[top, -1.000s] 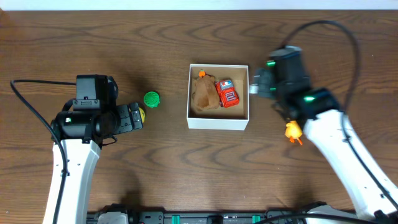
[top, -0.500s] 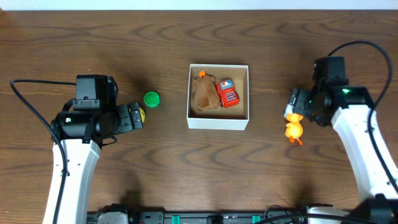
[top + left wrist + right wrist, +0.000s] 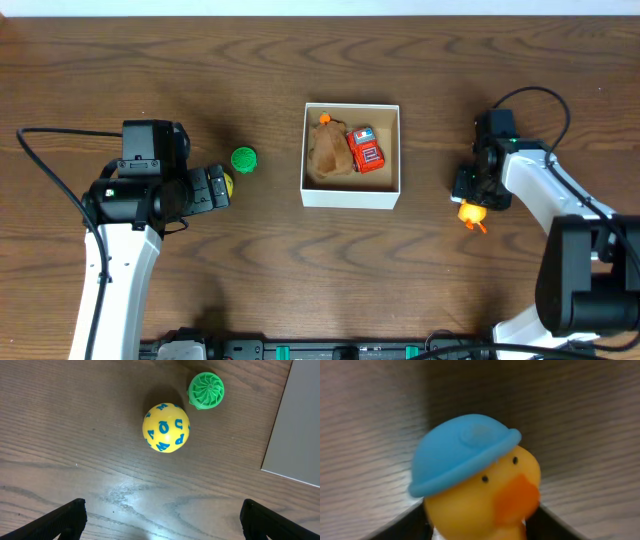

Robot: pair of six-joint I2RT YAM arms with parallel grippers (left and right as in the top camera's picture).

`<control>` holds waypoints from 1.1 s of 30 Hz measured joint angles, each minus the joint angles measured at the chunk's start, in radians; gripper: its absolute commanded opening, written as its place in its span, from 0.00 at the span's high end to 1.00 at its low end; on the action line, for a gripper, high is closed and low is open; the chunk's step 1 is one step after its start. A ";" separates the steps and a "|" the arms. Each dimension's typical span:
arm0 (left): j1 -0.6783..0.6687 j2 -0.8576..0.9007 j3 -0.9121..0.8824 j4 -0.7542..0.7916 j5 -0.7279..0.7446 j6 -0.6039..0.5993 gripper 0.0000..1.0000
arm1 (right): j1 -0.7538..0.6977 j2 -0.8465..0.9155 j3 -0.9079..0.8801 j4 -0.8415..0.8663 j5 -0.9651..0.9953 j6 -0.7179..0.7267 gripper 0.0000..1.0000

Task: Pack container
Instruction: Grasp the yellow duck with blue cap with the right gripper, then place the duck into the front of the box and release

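Packing is partly done. The square white cardboard box with the brown inside (image 3: 350,196) sits in the middle of the dark wooden worktop (image 3: 150,70), between the two arms. A small red toy car (image 3: 366,150) and a crumpled brown thing (image 3: 326,152) already lie in it.

The step in hand looks like picking up the yellow rubber duck with the blue hat (image 3: 475,475). It stands on the worktop, well to the right of the box. The right tool (image 3: 468,190) is down over the duck, and its dark fingers (image 3: 402,527) show on both sides of the duck's body. I cannot tell if they are squeezing it or only sitting beside it.

The left tool (image 3: 161,519) is wide open and holds nothing. A yellow ball with blue letters (image 3: 166,427) lies just in front of it, and a round green ribbed toy (image 3: 206,390) lies just beyond the ball, nearer the box.

I think the right tool needs a firm hold on the duck first. The duck is round and smooth, so it may slip. Then the arm has to lift it, carry it over the white wall and let it go in the bare corner of the box. The ball and the green toy wait for the left arm.
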 measured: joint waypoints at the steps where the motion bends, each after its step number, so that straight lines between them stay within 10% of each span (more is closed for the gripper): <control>1: 0.000 0.000 0.000 0.000 0.000 0.000 0.02 | 0.000 0.008 0.000 0.001 0.001 0.003 0.80; 18: 0.000 0.000 0.000 0.000 0.000 0.000 0.02 | 0.326 -0.344 0.159 -0.072 0.008 -0.084 0.99; 33: 0.000 0.000 0.000 0.000 0.000 0.000 0.02 | 0.558 -0.201 0.170 0.168 -0.140 -0.808 0.98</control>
